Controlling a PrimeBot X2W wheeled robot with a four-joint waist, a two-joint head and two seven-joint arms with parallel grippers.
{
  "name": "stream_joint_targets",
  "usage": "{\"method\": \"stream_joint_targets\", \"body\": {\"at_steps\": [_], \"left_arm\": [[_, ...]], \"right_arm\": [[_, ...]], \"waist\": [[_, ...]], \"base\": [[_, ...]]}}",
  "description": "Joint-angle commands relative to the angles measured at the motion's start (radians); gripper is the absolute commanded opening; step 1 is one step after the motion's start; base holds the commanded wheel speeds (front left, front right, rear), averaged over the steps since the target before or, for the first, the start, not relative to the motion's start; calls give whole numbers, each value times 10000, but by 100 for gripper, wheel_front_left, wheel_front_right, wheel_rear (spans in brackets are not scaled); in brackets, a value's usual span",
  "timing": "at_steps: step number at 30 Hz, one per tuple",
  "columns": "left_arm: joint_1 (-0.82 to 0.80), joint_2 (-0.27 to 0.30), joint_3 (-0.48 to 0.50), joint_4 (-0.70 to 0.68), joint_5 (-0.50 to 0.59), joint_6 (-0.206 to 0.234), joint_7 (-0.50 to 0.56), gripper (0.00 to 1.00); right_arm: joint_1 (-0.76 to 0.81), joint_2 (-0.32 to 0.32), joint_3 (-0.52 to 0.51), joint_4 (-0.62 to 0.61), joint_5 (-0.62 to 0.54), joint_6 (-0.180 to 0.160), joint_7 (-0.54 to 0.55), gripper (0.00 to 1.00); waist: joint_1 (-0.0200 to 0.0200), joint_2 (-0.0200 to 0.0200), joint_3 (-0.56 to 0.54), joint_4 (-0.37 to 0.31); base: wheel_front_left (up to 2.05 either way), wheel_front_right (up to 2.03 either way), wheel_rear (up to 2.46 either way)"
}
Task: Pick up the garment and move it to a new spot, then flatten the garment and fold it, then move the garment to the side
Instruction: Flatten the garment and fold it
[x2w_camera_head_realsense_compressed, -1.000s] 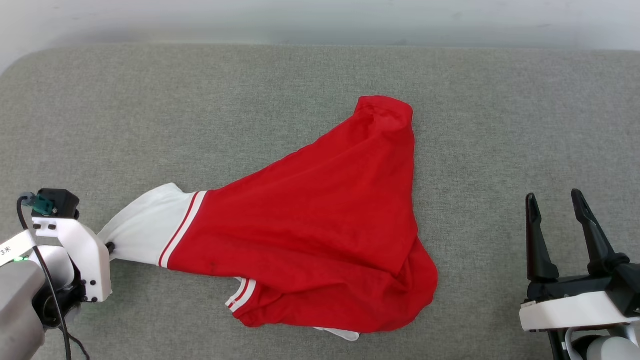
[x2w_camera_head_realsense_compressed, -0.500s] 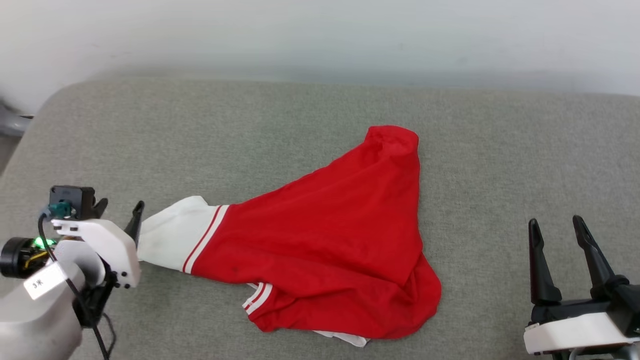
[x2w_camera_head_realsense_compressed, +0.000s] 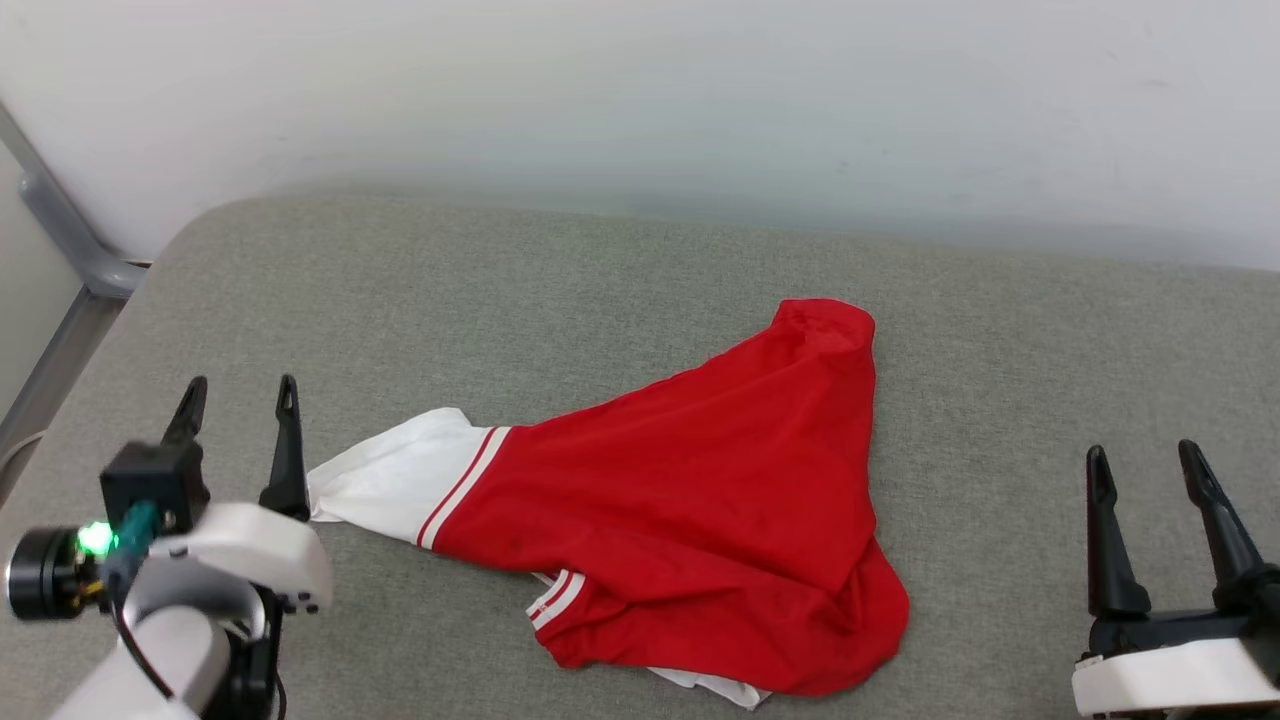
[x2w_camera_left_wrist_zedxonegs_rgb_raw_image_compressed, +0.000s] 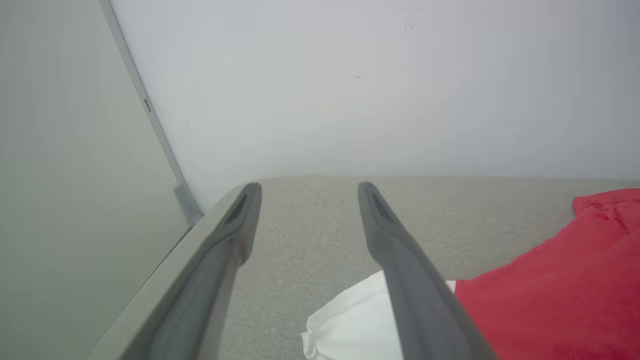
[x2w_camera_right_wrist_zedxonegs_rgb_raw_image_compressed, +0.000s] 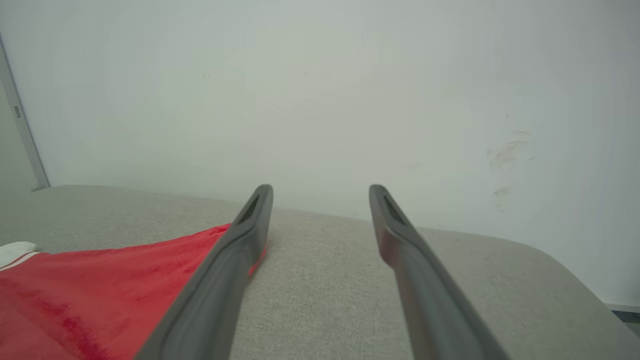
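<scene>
Red jersey, the garment lies bunched about the middle of the grey cushion, with its white sleeve toward the cushion's left edge. My left gripper stands open and empty by that edge, and my right gripper is spread and empty near the cushion's right end. To flatten it well, I'd pinch the sleeve and the opposite hem, then draw them apart evenly. I can read no writing.
</scene>
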Motion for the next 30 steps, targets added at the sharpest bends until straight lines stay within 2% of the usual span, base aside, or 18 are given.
{"method": "stream_joint_targets", "body": {"at_steps": [1,4,7,13,17,25,27,28,30], "left_arm": [[580,-226,450,-374,418,227,-22,100],[1599,-608,1377,-1153,1430,511,-23,100],[2512,-1120,2106,-1678,2280,610,-23,100],[3648,-2222,3055,-2142,3541,209,-24,100],[4019,-2841,3488,-2194,4101,-239,-24,100],[4165,-3780,4347,-2049,4973,-1154,-25,100],[4093,-3979,4504,-1996,5163,-1352,-25,100],[4093,-3979,4504,-1996,5163,-1352,-25,100],[3975,-4169,4627,-2000,5355,-1532,-25,100]], "right_arm": [[-175,22,-45,-70,-21,-9,-20,100],[-491,-43,-89,-279,-141,-7,-20,100],[-859,-594,208,-367,-194,-10,-20,100],[-1964,-2328,1459,52,297,-10,306,100],[-2637,-3497,2868,24,1362,-9,1941,100],[-3781,-5967,6522,-838,3764,-12,6496,100],[-4085,-6476,7286,-1023,4360,-10,7566,100],[-4085,-6476,7286,-1023,4360,-10,7566,100],[-4454,-6907,7897,-1087,4771,-10,8410,100]], "waist": [[1,0,-35,22],[1,0,-74,45],[1,0,-81,56],[1,0,-63,157],[1,0,-54,255],[1,0,130,457],[1,0,247,512],[1,0,247,512],[1,0,400,583]], "base": [[0,0,0],[0,0,0],[0,0,0],[0,0,0],[0,0,0],[0,0,0],[0,0,0],[0,0,0],[0,0,0]]}}
